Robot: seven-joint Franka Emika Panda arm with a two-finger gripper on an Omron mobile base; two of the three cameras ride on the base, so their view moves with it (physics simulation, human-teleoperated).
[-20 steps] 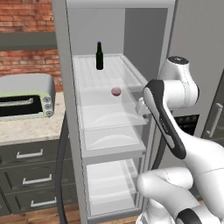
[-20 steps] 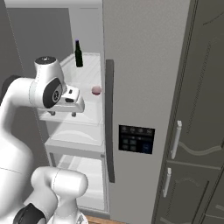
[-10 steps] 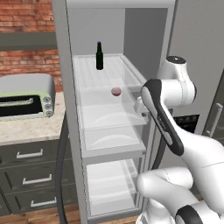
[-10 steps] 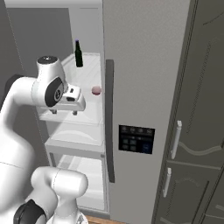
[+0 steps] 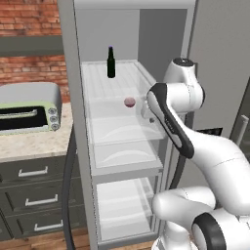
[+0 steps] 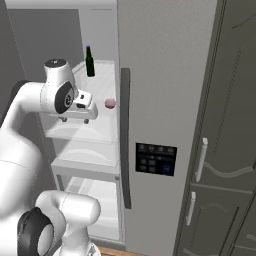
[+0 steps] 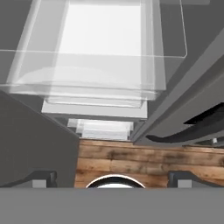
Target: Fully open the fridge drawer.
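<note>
Inside the open fridge, the fridge drawer point(image 5: 124, 132) sits under the ribbed clear shelf point(image 5: 114, 83), a wide see-through bin with a curved arc moulded on its front, its front edge level with the fridge opening in the left base view. From the hand camera the same drawer point(image 7: 83, 83) is seen from above and in front, its clear front wall jutting over the lower bin point(image 7: 103, 129) and the wooden floor point(image 7: 148, 159). On the shelf stands a dark bottle point(image 5: 111, 62) upright near the back, and a small reddish round object point(image 5: 129, 102) (too small to name with certainty) lies in the drawer below; in the right base view the bottle point(image 6: 89, 61) and the reddish thing point(image 6: 110, 103) show beside the edge of the fridge door point(image 6: 165, 100). The gripper point(image 6: 86, 116) hangs at the shelf's front edge, above the drawer and pointing downward, close to the reddish object but apart from it. Its jaws appear widely spread in the hand view, with one finger tip point(image 7: 39, 178) at the lower left and the other at the lower right, and nothing between them. To the left of the fridge, a toaster oven point(image 5: 27, 110) rests on the stone desk point(image 5: 29, 146) above dark grey cabinet drawers point(image 5: 36, 188) with silver handles.
</note>
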